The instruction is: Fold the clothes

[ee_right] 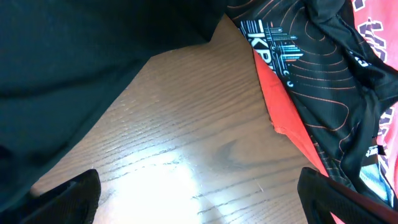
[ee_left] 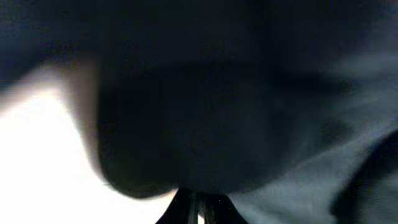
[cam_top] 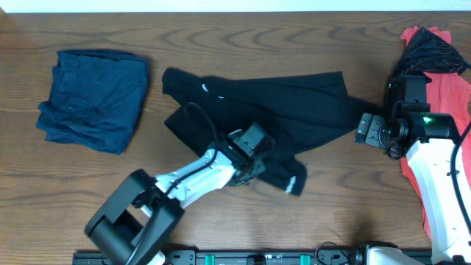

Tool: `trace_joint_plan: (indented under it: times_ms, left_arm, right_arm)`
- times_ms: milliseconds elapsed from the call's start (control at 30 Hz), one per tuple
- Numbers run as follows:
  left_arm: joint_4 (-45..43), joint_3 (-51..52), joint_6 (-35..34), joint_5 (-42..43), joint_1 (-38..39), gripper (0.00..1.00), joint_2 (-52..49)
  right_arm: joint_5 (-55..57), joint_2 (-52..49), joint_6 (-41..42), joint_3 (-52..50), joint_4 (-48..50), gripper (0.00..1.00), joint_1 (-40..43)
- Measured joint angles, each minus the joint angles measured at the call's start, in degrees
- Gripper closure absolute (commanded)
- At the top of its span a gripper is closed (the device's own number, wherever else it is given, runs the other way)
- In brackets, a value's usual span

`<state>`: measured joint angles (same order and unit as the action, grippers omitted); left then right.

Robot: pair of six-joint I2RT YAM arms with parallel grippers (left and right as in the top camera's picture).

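Left tool [cam_top: 257,163] pinching crumpled black T-shirt [cam_top: 294,103], small white logos showing; right tool [ee_right: 205,200] spread above table [cam_top: 221,44].

Overhead looks straight down; left wrist view sits close over black T-shirt [cam_top: 294,96], right one higher over table.

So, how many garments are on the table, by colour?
Dark blue garment: 1
Plain black T-shirt: 1
Black top with red pattern: 1
Red top: 1
Total: 4 visible; the heaped tops may hide more.
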<state>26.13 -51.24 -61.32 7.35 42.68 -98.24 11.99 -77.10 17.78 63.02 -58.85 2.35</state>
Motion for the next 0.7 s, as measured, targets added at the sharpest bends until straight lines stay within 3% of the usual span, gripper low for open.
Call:
trace_joint_plan:
  times_ms: [100,233,400,700]
  left_arm:
    - [11.4,0.8,2.9,-3.5,-3.7,0.94,3.7]
    - [20.1,1.1,5.0,-10.5,-9.7,0.94,11.4]
    - [20.9,1.1,7.5,-15.2,-15.4,0.94,18.6]
    - [21.0,1.1,8.7,-14.2,-15.3,0.94,16.8]
  right_arm:
    - [0.0,0.0,0.0,0.0,-0.1,0.01,0.0]
    - [0.0,0.0,0.0,0.0,-0.1,0.01,0.0]
    - [0.0,0.0,0.0,0.0,-0.1,0.01,0.0]
    - [0.0,-0.5,0.0,0.0,-0.1,0.01,0.0]
